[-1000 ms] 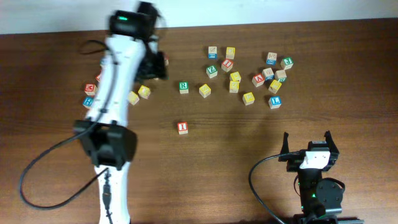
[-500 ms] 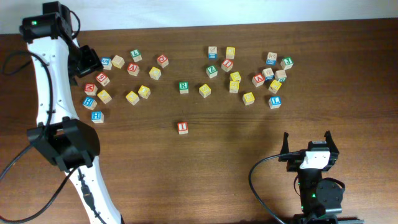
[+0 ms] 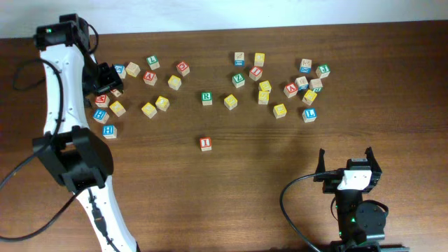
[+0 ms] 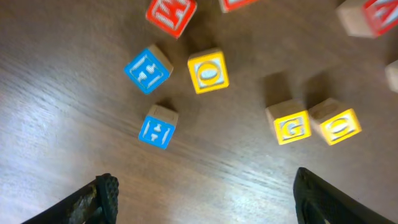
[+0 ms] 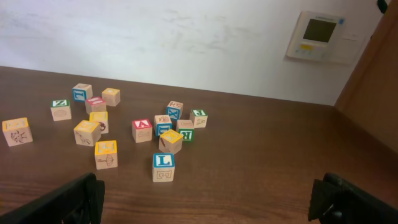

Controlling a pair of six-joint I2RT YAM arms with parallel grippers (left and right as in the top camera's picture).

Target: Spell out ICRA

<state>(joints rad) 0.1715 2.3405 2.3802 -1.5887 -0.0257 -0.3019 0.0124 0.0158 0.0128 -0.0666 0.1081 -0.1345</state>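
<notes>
The red I cube (image 3: 205, 143) sits alone in the middle of the table. The green R cube (image 3: 206, 97) lies behind it. A red A cube (image 3: 290, 89) lies in the right cluster and also shows in the right wrist view (image 5: 142, 129). Two yellow cubes (image 3: 155, 106) lie side by side in the left cluster; in the left wrist view (image 4: 289, 127) the left one shows a G. My left gripper (image 3: 105, 77) (image 4: 205, 199) hovers open and empty over the left cluster. My right gripper (image 3: 346, 161) (image 5: 205, 199) is open and empty at the front right.
Several other letter cubes lie scattered across the back. Blue cubes (image 4: 147, 68) (image 4: 157, 126) and a yellow O cube (image 4: 208, 71) lie below the left gripper. A blue L cube (image 5: 163, 167) is nearest the right gripper. The wall runs along the back.
My left arm swung from the middle back of the table to the far left, then shifted slightly right and forward over the left cluster. No cube moved. The right arm stayed still.
</notes>
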